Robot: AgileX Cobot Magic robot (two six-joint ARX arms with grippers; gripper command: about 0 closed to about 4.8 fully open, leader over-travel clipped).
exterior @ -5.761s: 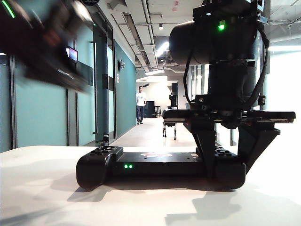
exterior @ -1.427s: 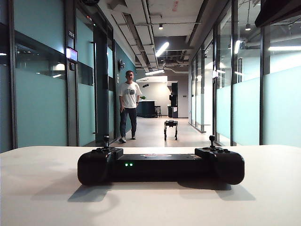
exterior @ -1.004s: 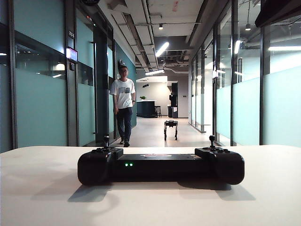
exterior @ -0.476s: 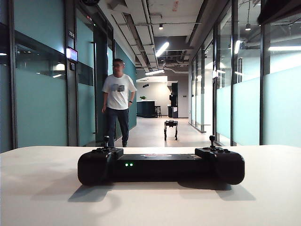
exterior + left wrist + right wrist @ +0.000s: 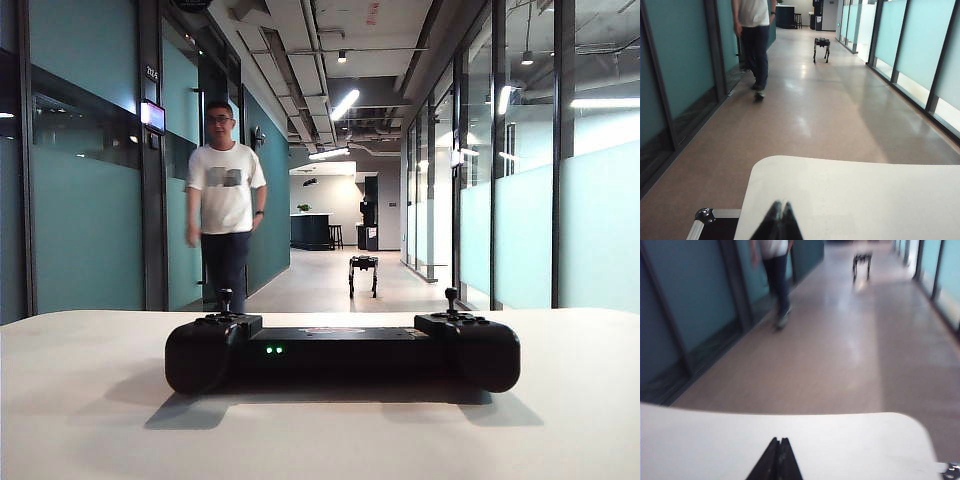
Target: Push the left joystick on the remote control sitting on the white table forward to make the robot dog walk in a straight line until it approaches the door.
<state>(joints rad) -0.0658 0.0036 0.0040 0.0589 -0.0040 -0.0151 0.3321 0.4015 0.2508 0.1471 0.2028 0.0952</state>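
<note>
Exterior view: remote control point(image 5: 342, 352) lies flat mid-table on the white table point(image 5: 90, 420), green lights lit, neither tool in sight. Left joystick point(image 5: 225, 300) stands upright on its thin stem atop the left bulb; its twin sits on the right bulb. Robot dog point(image 5: 362, 272) stands well down the corridor; a person in a white T-shirt point(image 5: 225, 205) walks near the left wall. Judgement: the stick is small, springy and light to deflect, and the knob cap looks smooth, so a pad could slip off it; best pressed on the near side of the cap, not gripped. The hard, light body may slide on the matte top under a hard push. Left wrist view: left tool point(image 5: 779, 220) pinched to a point over the table's near edge, holding nothing; dog far ahead. Right wrist view, blurred: right tool point(image 5: 776, 458) likewise pinched tight and empty above the table; remote out of frame.
</note>
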